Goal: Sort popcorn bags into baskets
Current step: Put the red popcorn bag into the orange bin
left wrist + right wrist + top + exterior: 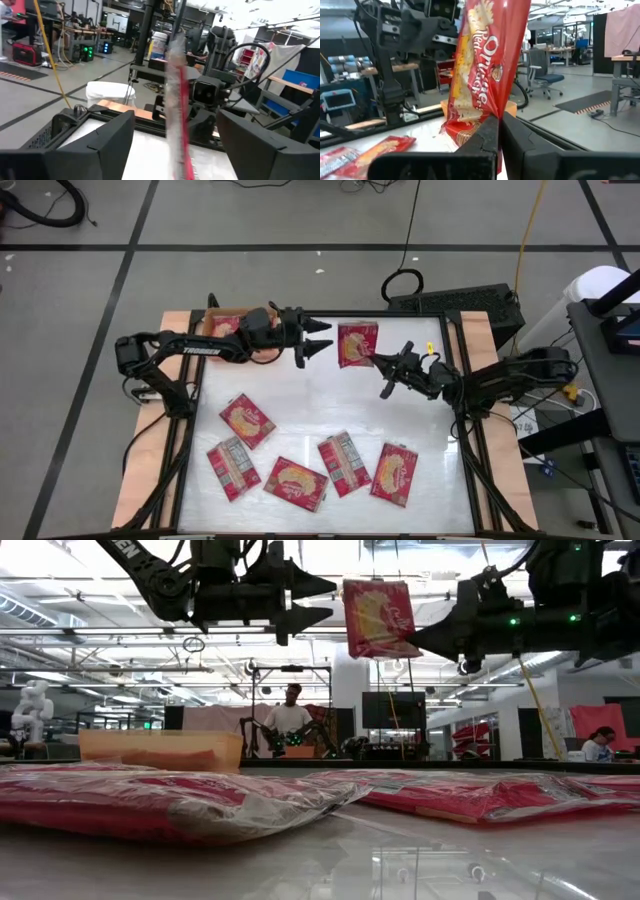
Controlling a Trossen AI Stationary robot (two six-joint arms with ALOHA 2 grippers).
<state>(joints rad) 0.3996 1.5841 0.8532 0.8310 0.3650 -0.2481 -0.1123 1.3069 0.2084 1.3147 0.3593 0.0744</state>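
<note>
From above, the right gripper (385, 376) is clamped tight on the edge of one popcorn bag (357, 344), held up over the far middle of the bench (330, 415). The left gripper (322, 337) faces it from the other side with its fingers spread wide — just beside the bag, not touching it. Five more bags lie flat on the pale bench top: one near the middle left (246, 420) and four in a row along the near edge. The orange basket (222, 326) sits at the far left corner, partly under the left arm, with something red inside. One basket, six bags in plain sight.

At bench height, the held bag (379, 618) hangs upright between the two grippers, the left gripper (322, 597) open beside it. Flat bags fill the foreground, the basket (160, 748) stands behind them, and a person sits in the workshop beyond.

The left wrist camera looks past its two parted fingers (107, 142) at the bag (179, 115) seen edge-on, blurred.

The right wrist camera shows its fingers (482, 142) pressed together on the bag's (482, 75) lower edge — more bags lie on the bench behind.
</note>
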